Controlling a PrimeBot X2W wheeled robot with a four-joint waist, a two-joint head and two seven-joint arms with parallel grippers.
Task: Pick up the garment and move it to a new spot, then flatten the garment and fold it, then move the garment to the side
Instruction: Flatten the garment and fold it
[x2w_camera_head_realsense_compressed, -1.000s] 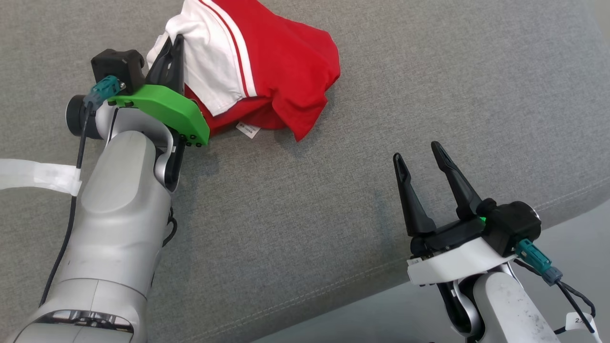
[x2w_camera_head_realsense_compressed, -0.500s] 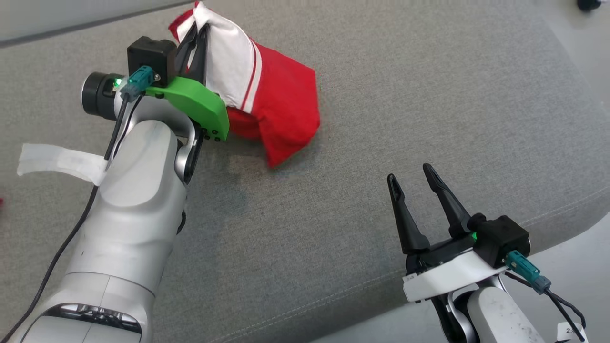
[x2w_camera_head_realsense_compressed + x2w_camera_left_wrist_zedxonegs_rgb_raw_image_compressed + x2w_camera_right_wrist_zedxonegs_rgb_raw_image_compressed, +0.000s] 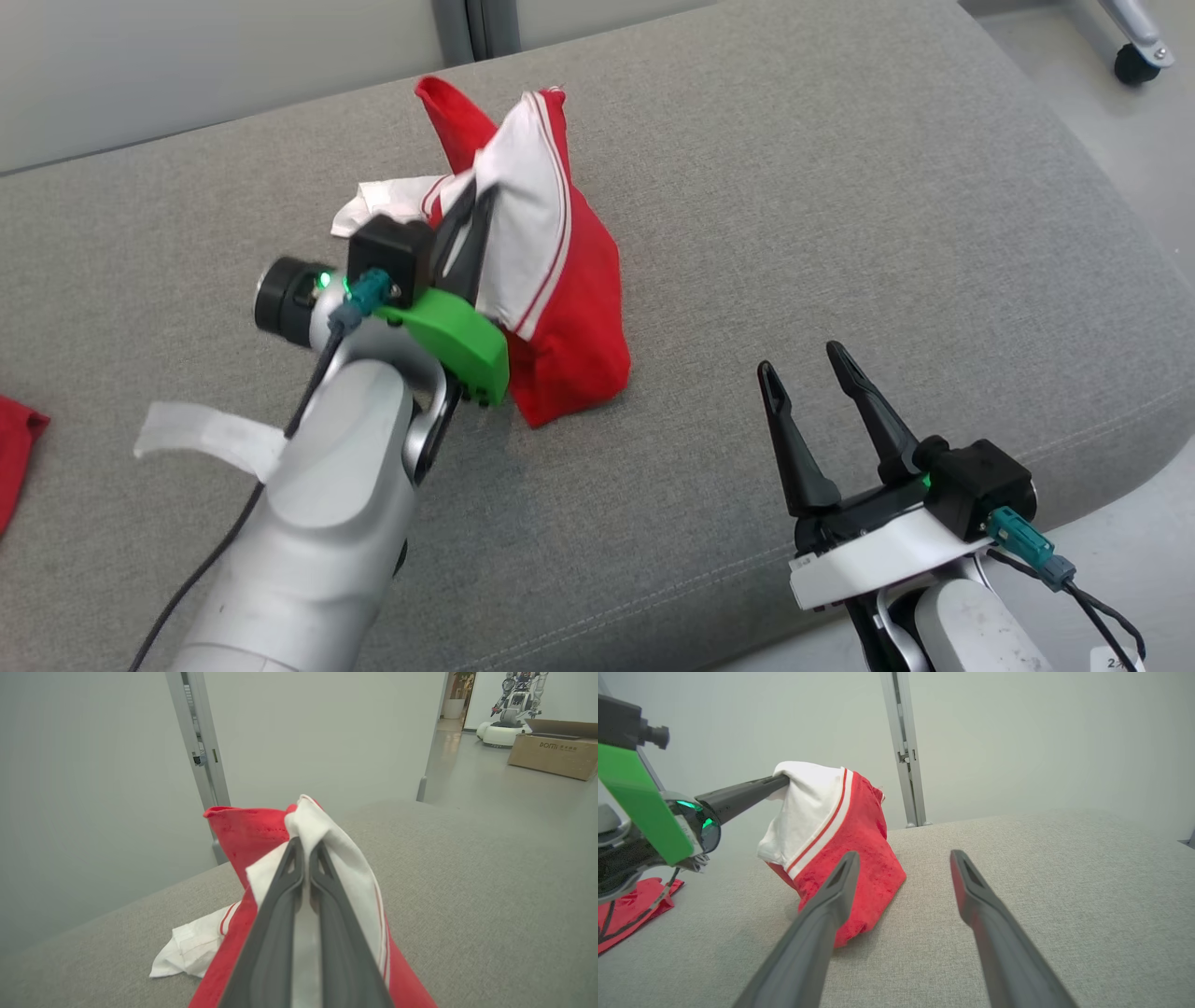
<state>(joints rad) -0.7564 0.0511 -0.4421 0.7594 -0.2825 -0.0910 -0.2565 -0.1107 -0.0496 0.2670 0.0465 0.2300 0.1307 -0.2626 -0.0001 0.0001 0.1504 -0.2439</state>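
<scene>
The garment is red with white panels and thin red stripes, bunched up at the middle of the grey cushioned surface. My left gripper is shut on a white fold near its top, lifting the cloth so it hangs in a peak while its lower end rests on the surface. In the left wrist view the garment drapes over both sides of the left gripper. My right gripper stands open at the lower right, apart from the cloth. In the right wrist view the garment hangs beyond the open right gripper.
Another red cloth lies at the left edge of the surface, seen as the red cloth in the right wrist view. A grey wall with a metal post stands behind. The surface's front edge curves off near my right gripper.
My left gripper has lifted the garment off the surface and carried it toward the middle, so the cloth now hangs in a peak. The head camera has shifted too. The right gripper stays open.
</scene>
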